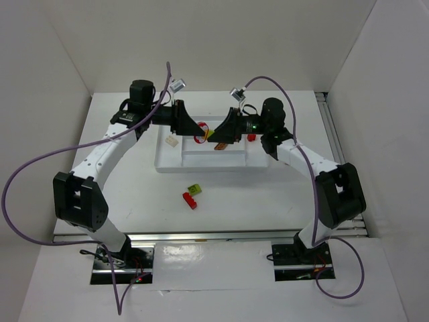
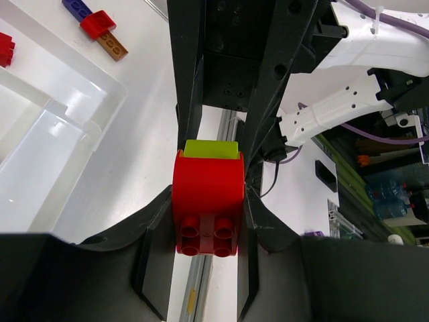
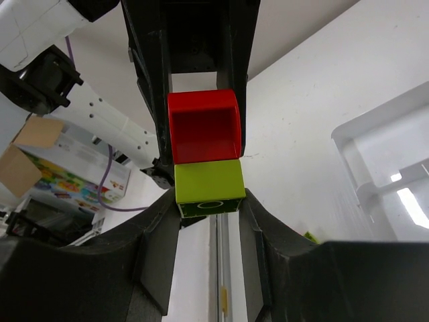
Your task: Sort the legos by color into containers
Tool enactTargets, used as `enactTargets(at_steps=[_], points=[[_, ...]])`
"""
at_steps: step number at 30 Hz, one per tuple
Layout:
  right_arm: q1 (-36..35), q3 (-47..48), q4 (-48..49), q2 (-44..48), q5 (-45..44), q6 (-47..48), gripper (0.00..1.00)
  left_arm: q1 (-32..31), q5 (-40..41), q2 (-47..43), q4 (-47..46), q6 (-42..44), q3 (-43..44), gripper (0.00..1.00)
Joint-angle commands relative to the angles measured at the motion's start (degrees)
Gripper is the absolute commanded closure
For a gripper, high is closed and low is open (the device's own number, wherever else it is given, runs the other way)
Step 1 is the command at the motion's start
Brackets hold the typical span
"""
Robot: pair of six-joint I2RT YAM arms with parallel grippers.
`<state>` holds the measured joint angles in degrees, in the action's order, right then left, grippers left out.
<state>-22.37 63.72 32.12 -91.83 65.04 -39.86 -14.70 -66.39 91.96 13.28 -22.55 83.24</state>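
Cream brick [image 1: 172,141] in left tray compartment [image 1: 168,156]; left jaws tight on red brick [image 2: 208,201], right jaws on lime brick [image 3: 209,188].

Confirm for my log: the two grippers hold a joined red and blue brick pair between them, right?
Wrong colour: the right wrist view shows a lime green brick, not a blue one, joined to the red brick. The rest stands.

Red brick [image 2: 208,201] joined to lime green brick [image 2: 211,149], held aloft over white tray [image 1: 214,168]. Cream brick [image 1: 171,141] in left compartment. Near of tray: loose lime brick [image 1: 194,189], loose red one [image 1: 190,200], just beside each other.
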Motion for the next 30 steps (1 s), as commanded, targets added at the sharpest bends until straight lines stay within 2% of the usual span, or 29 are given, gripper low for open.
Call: enactTargets(at_steps=[1,2,8,12,15,18,21,22,25,27,30], points=[[-0.57,0.61,0.41,1.48,-2.89,3.11,0.96,0.63,-0.05,-1.44,-0.09,1.28,-0.36,1.00],[-0.57,0.00,-0.64,1.48,-3.51,3.12,1.00,1.25,-0.05,-1.44,-0.09,1.28,-0.36,1.00],[0.48,-1.67,-7.32,3.15,-7.11,7.42,1.00,2.56,-0.58,-1.96,-0.09,1.28,-0.36,1.00],[1.01,-0.19,-17.66,2.63,-14.55,12.07,1.00,3.71,0.12,-1.96,0.43,0.75,-0.89,1.00],[1.01,0.35,-19.02,0.79,-19.58,12.88,1.00,4.33,1.78,-1.96,0.43,0.22,-1.50,1.00],[1.01,5.61,-25.16,-3.50,-30.12,13.48,1.00,4.85,6.44,-1.44,1.65,-0.48,-2.55,1.00],[-0.90,12.46,-33.76,-8.34,-47.23,15.15,1.00,4.86,15.30,-1.44,5.51,-1.35,-2.56,1.00],[-1.70,14.39,-37.88,-10.02,-56.94,15.68,1.00,4.86,17.33,-2.04,5.53,-2.23,-3.08,1.00],[-2.24,24.57,-44.58,-18.10,-64.05,16.30,1.00,4.86,22.78,-3.97,5.53,-5.13,-5.27,1.00],[-2.93,27.06,-45.48,-22.31,-66.25,17.09,1.00,4.86,24.98,-5.38,5.53,-5.76,-6.33,1.00],[-4.00,28.65,-46.71,-23.74,-73.81,18.40,0.98,4.86,27.71,-7.23,5.53,-6.90,-8.62,1.00]])
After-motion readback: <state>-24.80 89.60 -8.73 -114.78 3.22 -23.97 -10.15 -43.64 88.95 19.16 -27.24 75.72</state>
